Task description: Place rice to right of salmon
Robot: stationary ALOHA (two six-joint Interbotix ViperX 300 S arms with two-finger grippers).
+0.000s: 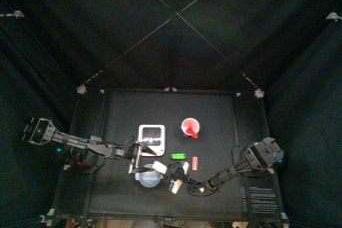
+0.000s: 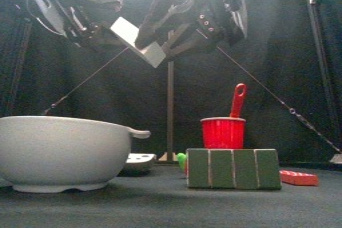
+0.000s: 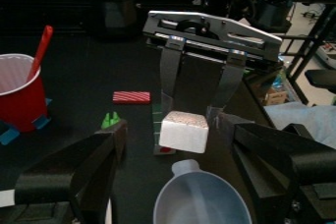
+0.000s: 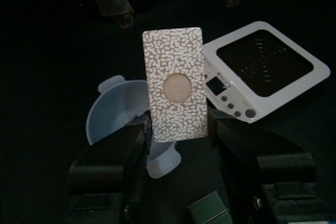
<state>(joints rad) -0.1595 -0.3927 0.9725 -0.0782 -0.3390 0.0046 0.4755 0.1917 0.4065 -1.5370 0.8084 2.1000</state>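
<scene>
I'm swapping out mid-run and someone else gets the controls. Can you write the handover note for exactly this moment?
Right gripper: shut on the rice, held in the air above the pale bowl.
Left gripper: open and empty, close to the rice and facing it.
Salmon: lying on the table, beside the small green piece.
Done: rice picked up.
Left: carry the rice over, set it down on the table to the right of the salmon, and release it.
</scene>
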